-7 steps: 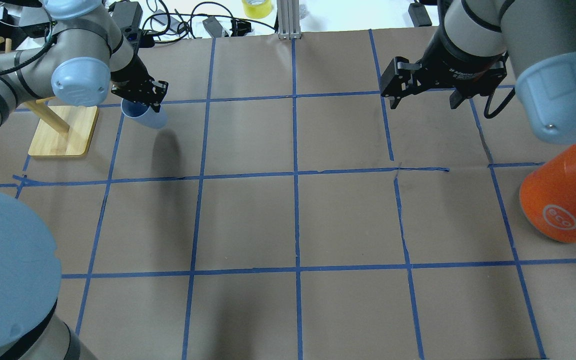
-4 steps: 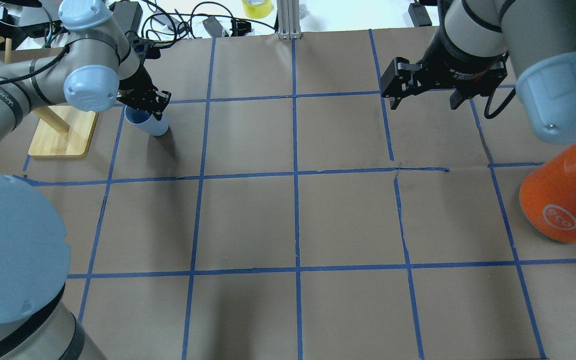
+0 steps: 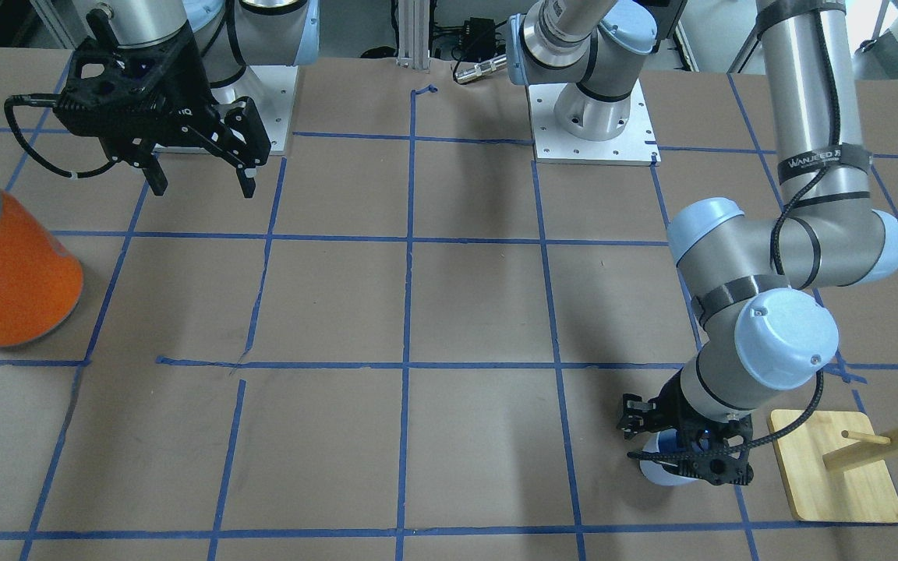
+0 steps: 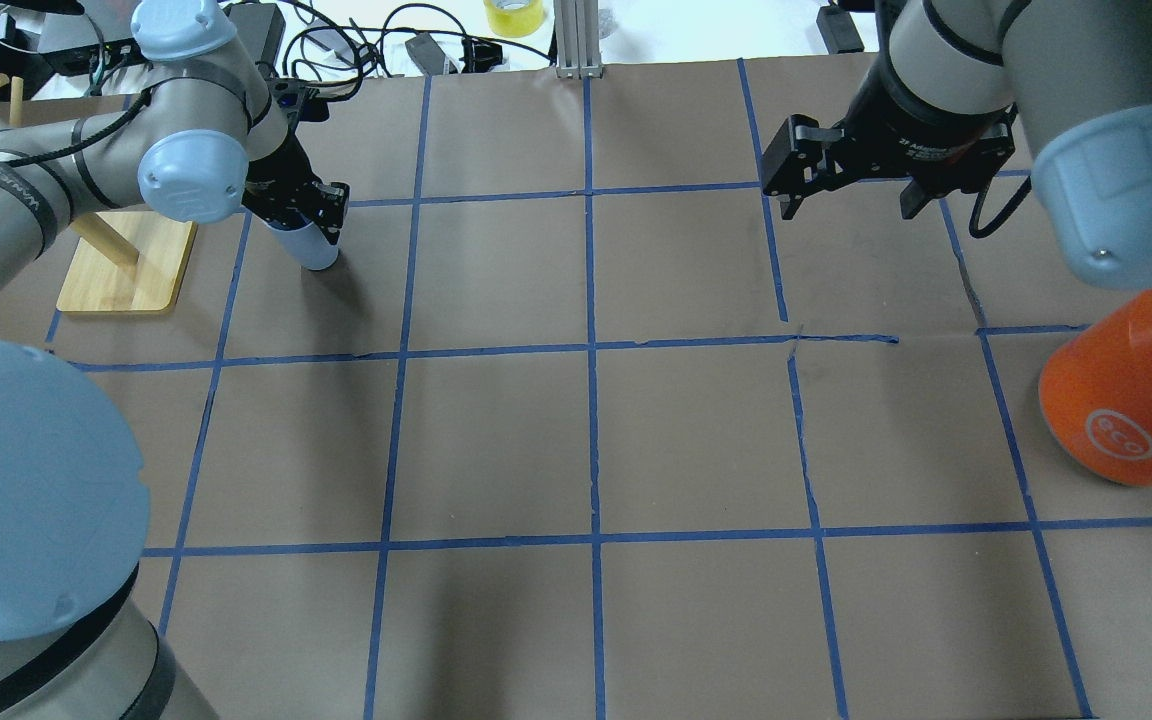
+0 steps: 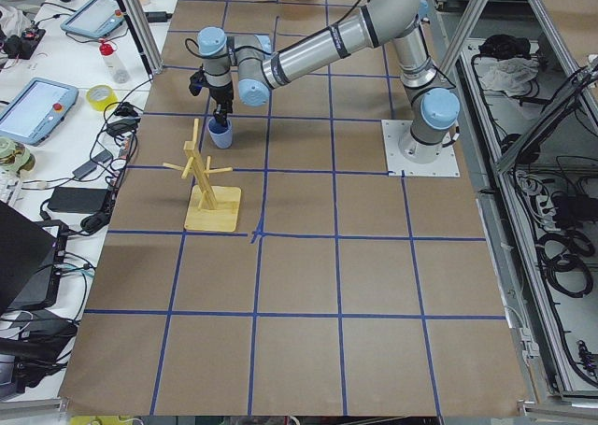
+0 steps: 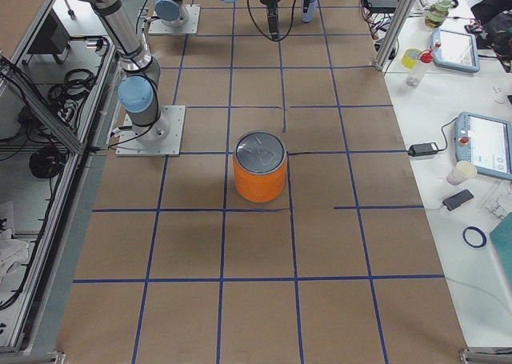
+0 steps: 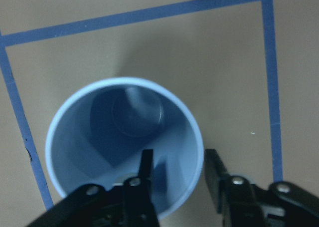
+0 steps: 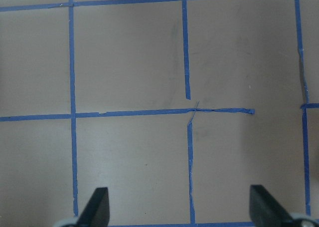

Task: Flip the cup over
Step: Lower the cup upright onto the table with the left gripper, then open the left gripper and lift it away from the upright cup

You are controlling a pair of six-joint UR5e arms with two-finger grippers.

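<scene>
Brown papered surface point(image 4: 496, 440) carries the cup point(image 7: 124, 147), mouth up, directly below the left gripper point(image 7: 174, 179), which is releasing its rim wall, one finger inside. Likely placement ending; next, lift straight. Right gripper point(image 3: 199, 175) hangs spread, well apart.

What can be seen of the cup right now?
The cup is a small, smooth, pale blue plastic tumbler without a handle, tapering to a narrower round base. It is mouth up and looks empty. The left tool is releasing its rim wall, one finger inside, one outside. It is beside the wooden stand, on or just above the table.
</scene>
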